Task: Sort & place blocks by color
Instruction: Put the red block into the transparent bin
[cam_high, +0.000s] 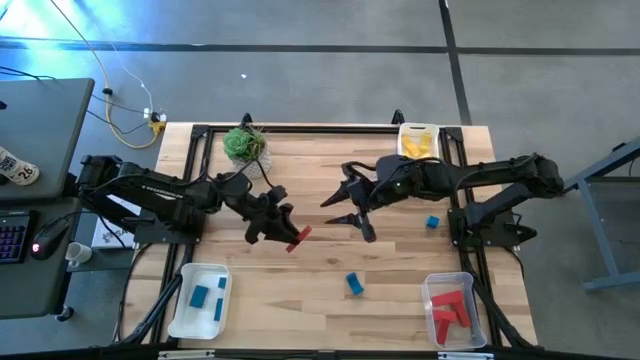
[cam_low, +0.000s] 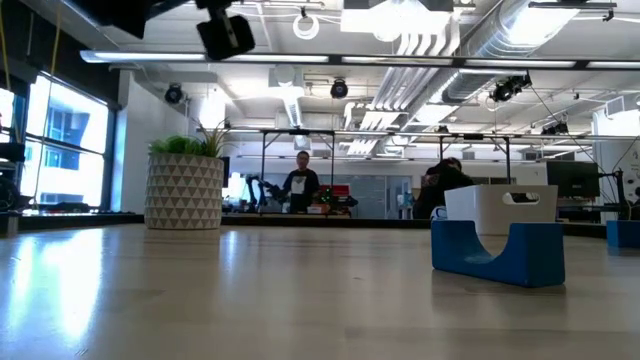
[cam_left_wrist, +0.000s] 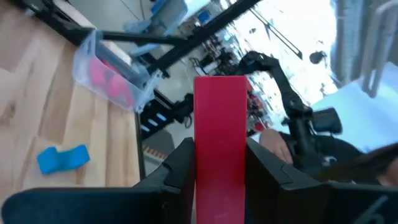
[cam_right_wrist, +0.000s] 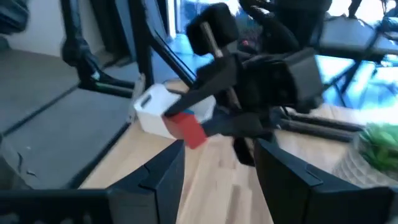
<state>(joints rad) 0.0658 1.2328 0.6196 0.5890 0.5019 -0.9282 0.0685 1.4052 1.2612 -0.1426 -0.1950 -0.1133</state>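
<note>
My left gripper (cam_high: 288, 234) hovers over the table's middle, shut on a red bar block (cam_high: 299, 238). My right gripper (cam_high: 345, 207) is open, its fingers facing the left gripper a short way to its right. In the right wrist view the red block (cam_right_wrist: 189, 129) shows ahead of my open right gripper (cam_right_wrist: 217, 180). Two blue blocks lie on the table: an arch-shaped one (cam_high: 355, 284) toward the near edge and a small one (cam_high: 432, 222) under the right arm. More blue blocks lie in the white tray (cam_high: 182, 305), red ones in the clear tray (cam_high: 430, 295). My left gripper pinches the red bar (cam_left_wrist: 219, 124) between its two fingers (cam_left_wrist: 180, 168), one on each long side. The fingers lie across the bar, and its ends stick out to either side. The bar is lifted clear of the table.
A potted plant (cam_high: 243, 143) stands at the far edge, left of centre. A tray with yellow blocks (cam_high: 418, 140) sits at the far right. The low view shows the blue arch (cam_low: 497, 250) and the plant pot (cam_low: 185, 190). People sit in the room beyond.
</note>
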